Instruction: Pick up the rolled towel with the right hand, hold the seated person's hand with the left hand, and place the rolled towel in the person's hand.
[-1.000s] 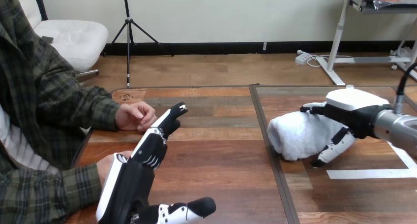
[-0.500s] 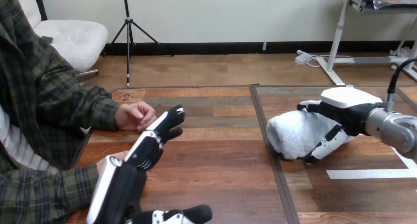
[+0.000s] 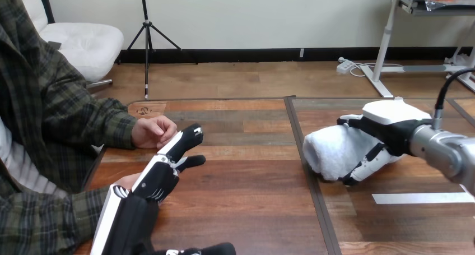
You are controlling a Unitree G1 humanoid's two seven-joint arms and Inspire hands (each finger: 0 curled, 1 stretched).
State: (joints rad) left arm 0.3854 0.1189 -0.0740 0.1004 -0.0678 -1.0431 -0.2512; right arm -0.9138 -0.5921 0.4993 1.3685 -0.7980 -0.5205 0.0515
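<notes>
Rolled towel (image 3: 331,152): one, my right robot hand (image 3: 385,127) curled round it.
Left robot hand (image 3: 158,179): fingers straight.
Person's hands (image 3: 151,133): two, at the desk (image 3: 252,199).

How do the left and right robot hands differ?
The left robot hand is open, fingers straight, holding nothing; the right robot hand is curled round the white rolled towel. The left lies beside the person's farther hand; the right, across the wooden table. Both are black-and-white.
</notes>
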